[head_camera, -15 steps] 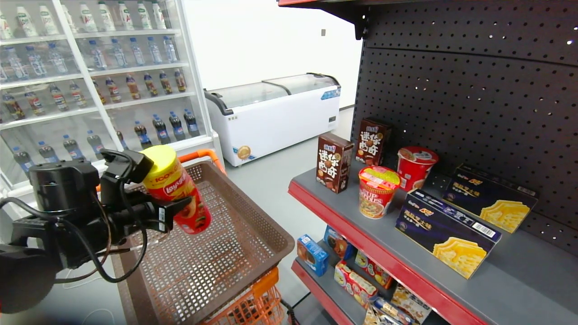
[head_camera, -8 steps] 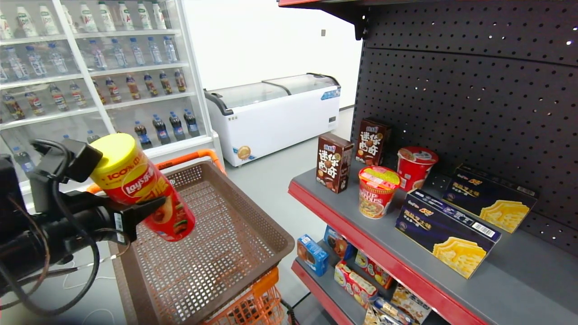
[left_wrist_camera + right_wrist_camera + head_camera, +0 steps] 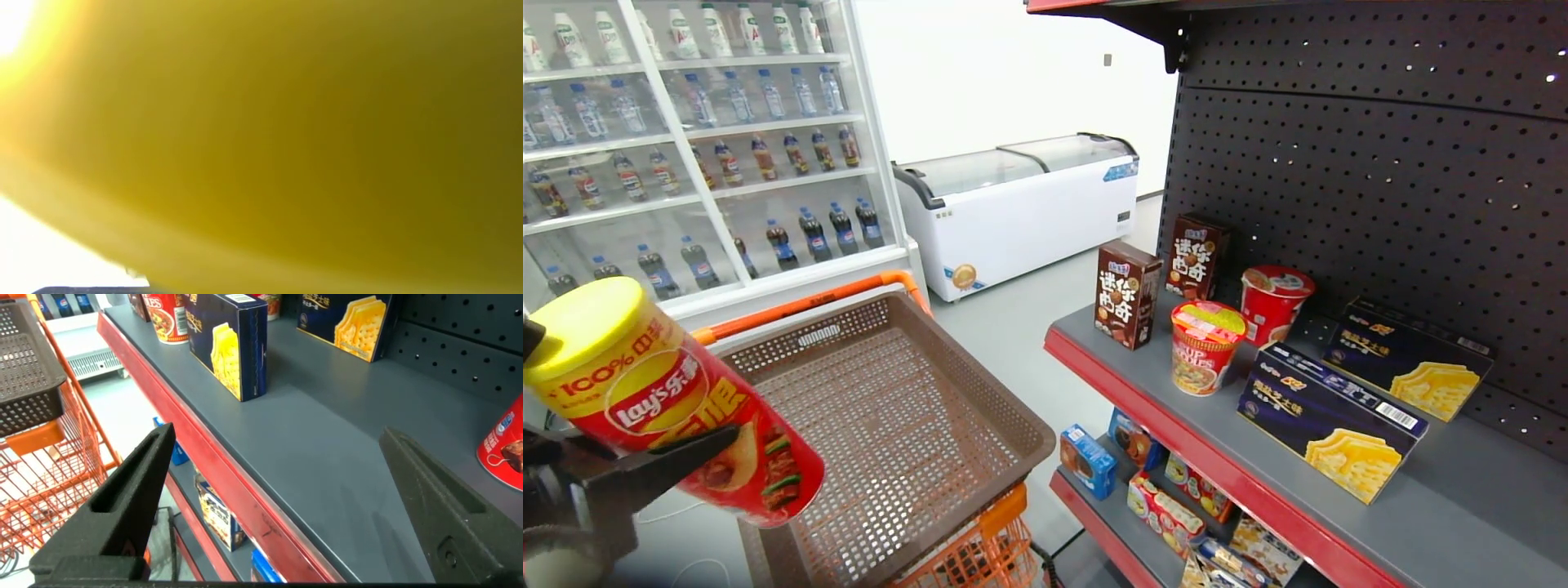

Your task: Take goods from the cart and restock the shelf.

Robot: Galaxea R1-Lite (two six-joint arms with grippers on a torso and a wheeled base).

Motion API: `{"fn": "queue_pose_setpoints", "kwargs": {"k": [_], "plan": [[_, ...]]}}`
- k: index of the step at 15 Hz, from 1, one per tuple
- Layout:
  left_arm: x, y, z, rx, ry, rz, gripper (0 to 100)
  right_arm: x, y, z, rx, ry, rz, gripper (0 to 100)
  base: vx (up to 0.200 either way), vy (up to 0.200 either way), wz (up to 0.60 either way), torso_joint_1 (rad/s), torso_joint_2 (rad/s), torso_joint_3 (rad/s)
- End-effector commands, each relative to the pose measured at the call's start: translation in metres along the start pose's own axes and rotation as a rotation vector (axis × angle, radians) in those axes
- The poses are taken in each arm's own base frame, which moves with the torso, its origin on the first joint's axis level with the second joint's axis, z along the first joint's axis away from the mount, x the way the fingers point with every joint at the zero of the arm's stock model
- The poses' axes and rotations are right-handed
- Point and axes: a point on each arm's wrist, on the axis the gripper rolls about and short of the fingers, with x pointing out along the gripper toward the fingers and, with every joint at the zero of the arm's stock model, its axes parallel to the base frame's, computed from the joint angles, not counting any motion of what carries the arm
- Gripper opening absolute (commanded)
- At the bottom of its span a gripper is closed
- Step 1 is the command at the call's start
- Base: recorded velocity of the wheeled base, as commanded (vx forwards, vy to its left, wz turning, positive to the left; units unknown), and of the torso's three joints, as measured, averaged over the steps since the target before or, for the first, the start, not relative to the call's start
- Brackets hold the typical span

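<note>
Beside the cart, the left claw clasps the tilted chip can.

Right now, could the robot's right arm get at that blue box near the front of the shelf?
Probably yes. The right end effector is open and faces the shelf, with only bare board between it and the blue box.

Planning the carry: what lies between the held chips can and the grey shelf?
Head view: the brown cart basket, then bare floor, between the chips can and the shelf.
</note>
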Motion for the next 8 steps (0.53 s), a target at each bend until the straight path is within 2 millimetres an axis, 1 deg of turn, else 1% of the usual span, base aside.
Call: {"fn": "queue_pose_setpoints", "kwargs": {"k": [1,2,3,4,5,6,8], "plan": [[-0.032,-0.006,-0.008,0.001,-0.058,0.024,0,0.0,0.0,0.0,0.0,-0.001,0.001,100,0.0,0.0,0.0,0.0,0.0,0.0],[-0.036,-0.007,-0.011,-0.008,-0.055,0.034,0,0.0,0.0,0.0,0.0,-0.001,0.001,100,0.0,0.0,0.0,0.0,0.0,0.0],[-0.048,-0.01,-0.024,-0.022,-0.077,0.063,0,0.0,0.0,0.0,0.0,-0.001,0.001,100,0.0,0.0,0.0,0.0,0.0,0.0],[-0.055,-0.012,-0.035,-0.023,-0.095,0.068,0,0.0,0.0,0.0,0.0,-0.001,0.001,100,0.0,0.0,0.0,0.0,0.0,0.0],[-0.058,-0.013,-0.041,-0.02,-0.107,0.067,0,0.0,0.0,0.0,0.0,-0.001,0.001,100,0.0,0.0,0.0,0.0,0.0,0.0],[-0.061,-0.013,-0.042,-0.018,-0.118,0.067,0,0.0,0.0,0.0,0.0,-0.001,0.001,100,0.0,0.0,0.0,0.0,0.0,0.0],[-0.075,-0.017,-0.049,-0.001,-0.184,0.066,0,0.0,0.0,0.0,0.0,-0.001,0.001,100,0.0,0.0,0.0,0.0,0.0,0.0]]}}
